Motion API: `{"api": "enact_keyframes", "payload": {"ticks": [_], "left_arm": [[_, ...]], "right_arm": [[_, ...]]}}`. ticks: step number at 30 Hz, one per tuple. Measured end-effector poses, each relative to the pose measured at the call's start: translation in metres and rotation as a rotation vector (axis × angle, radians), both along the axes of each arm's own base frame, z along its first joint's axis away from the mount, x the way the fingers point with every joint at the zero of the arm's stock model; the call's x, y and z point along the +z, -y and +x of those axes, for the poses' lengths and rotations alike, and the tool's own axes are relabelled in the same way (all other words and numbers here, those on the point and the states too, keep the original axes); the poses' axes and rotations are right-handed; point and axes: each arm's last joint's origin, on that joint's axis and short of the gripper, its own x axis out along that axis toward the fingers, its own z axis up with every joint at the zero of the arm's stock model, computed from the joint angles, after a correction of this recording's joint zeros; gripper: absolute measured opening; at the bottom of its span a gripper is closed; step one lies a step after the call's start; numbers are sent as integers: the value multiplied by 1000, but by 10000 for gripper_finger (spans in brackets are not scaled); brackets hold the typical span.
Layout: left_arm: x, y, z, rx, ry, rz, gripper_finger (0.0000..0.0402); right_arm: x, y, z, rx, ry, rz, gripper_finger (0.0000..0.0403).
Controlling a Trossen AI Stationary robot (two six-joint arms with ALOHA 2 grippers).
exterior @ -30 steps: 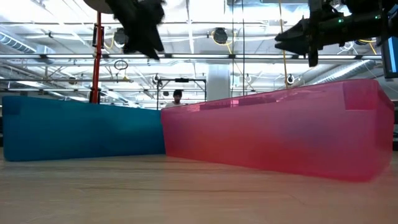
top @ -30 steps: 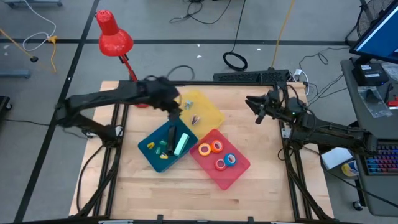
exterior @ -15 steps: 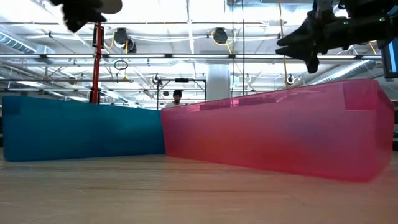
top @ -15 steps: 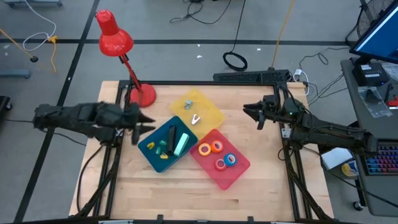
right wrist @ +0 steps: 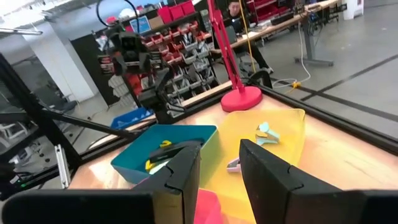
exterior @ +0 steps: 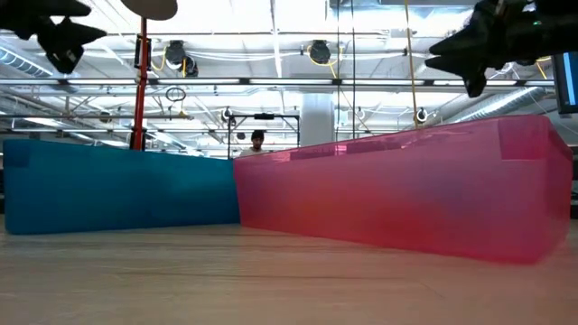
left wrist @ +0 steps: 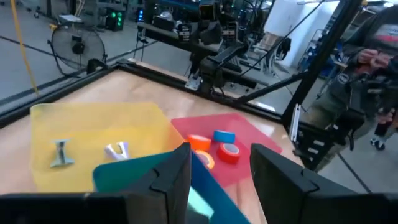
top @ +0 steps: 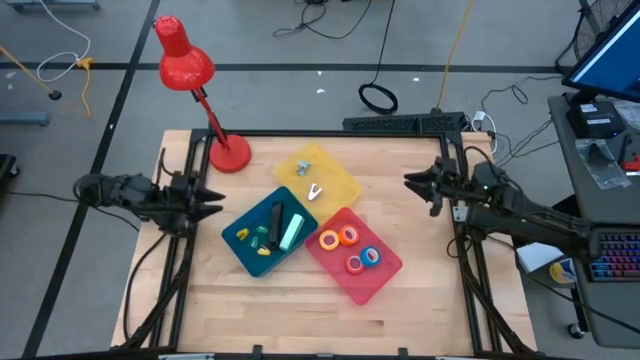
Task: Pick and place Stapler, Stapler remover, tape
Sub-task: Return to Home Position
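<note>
The blue tray [top: 245, 245] holds a black stapler [top: 277, 215], a pale green stapler [top: 291, 232] and small yellow and green items. Two staple removers [top: 315, 191] [left wrist: 117, 150] lie in the yellow tray [top: 338, 180]. Several tape rolls [top: 349, 236] [left wrist: 224, 136], orange, red and blue, lie in the red tray [top: 385, 272]. My left gripper [top: 215, 205] [left wrist: 221, 180] is open and empty, in the air at the table's left edge. My right gripper [top: 412, 182] [right wrist: 217, 174] is open and empty too, in the air near the right edge.
A red desk lamp stands with its base [top: 230, 155] at the far left of the table, its head [top: 180, 60] beyond the far edge. Black frame rails run along the left and right edges. Bare wood shows along the near side of the table [top: 300, 310].
My left arm has drawn back from above the blue and yellow trays to the table's left edge, its gripper empty. My right gripper has shifted slightly toward the right edge. The trays and what they hold have not moved.
</note>
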Motion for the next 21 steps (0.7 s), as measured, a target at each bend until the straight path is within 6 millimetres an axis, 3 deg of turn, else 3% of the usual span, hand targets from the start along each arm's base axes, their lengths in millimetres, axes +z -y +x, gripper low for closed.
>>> {"api": "enact_keyframes", "payload": {"ticks": [6, 11, 21], "left_arm": [[-12, -4, -8, 25, -65, 36, 166], [-33, 1, 8, 64, -46, 25, 166], [-80, 9, 37, 131, 98, 34, 166]], "right_arm": [[-3, -7, -16, 1, -17, 8, 107], [-9, -10, -24, 1, -11, 2, 105], [-54, -11, -25, 2, -5, 57, 105]]}}
